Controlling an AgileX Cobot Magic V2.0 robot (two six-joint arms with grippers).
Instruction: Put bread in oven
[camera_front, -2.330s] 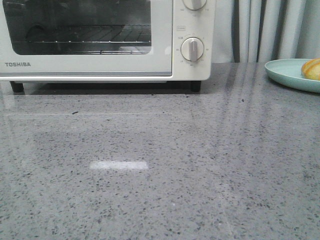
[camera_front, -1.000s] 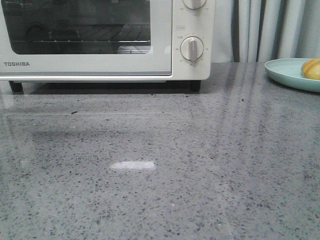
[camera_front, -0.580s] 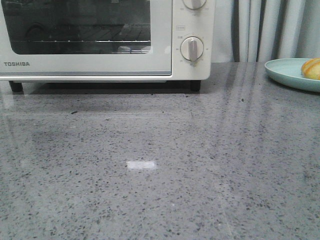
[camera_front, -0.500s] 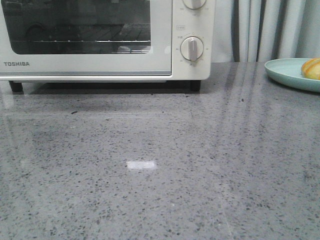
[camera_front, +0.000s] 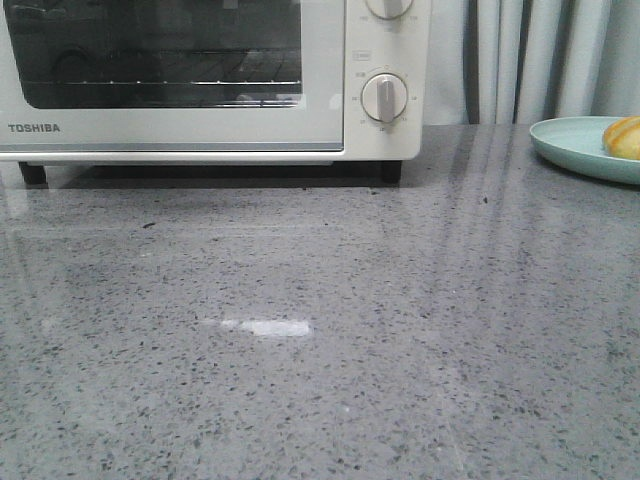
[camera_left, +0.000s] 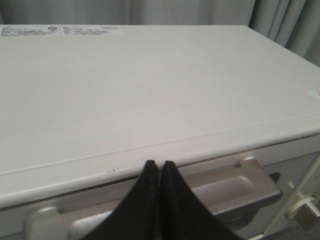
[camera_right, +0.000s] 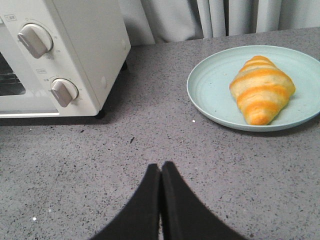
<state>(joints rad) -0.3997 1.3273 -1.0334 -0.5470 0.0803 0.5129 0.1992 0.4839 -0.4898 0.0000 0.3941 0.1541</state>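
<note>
The off-white TOSHIBA oven (camera_front: 200, 80) stands at the back left of the table with its glass door closed; it also shows in the right wrist view (camera_right: 75, 50). The bread (camera_right: 261, 88), golden-orange with cream stripes, lies on a pale green plate (camera_right: 210, 95) at the back right; in the front view only its edge (camera_front: 624, 137) shows. My left gripper (camera_left: 158, 163) is shut and empty, above the oven's top front edge, over the door handle (camera_left: 230, 187). My right gripper (camera_right: 160, 165) is shut and empty over the bare table, short of the plate. Neither gripper shows in the front view.
The grey speckled table (camera_front: 320, 330) stretches from the oven to the front edge. Grey curtains (camera_front: 530, 60) hang behind. Round white knobs (camera_front: 384, 97) sit on the oven's right panel.
The bright reflection on the table and the reflections in the oven's glass have shifted. The oven, plate and bread have not moved.
</note>
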